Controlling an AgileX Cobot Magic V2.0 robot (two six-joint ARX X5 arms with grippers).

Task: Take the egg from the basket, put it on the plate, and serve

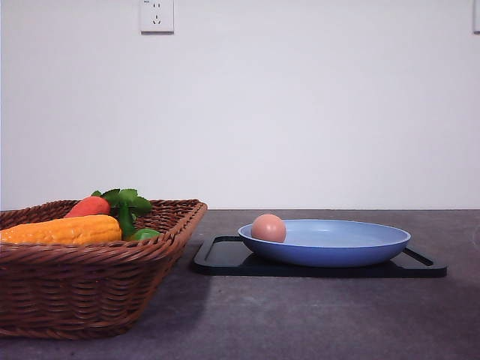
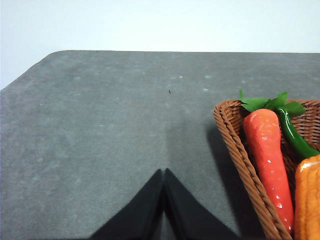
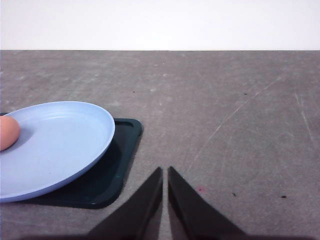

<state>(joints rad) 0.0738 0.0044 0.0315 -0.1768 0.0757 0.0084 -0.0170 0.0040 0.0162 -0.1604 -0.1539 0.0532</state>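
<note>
The pinkish-brown egg [image 1: 268, 228] lies in the light blue plate [image 1: 352, 251], near its left rim; the right wrist view shows the egg [image 3: 8, 132] in the plate [image 3: 65, 145] too. The brown wicker basket [image 1: 90, 289] stands at the front left of the table. My left gripper [image 2: 164, 176] is shut with nothing in it, over bare table beside the basket's corner [image 2: 235, 145]. My right gripper [image 3: 165, 174] is shut and empty, over the table beside the plate.
The plate rests on a flat black tray [image 1: 225, 259]. In the basket lie a red-orange carrot-like vegetable [image 2: 267, 160] with green leaves, a green pepper [image 2: 295, 140] and a long orange-yellow vegetable [image 1: 64, 229]. A white wall with a socket [image 1: 157, 16] stands behind the table.
</note>
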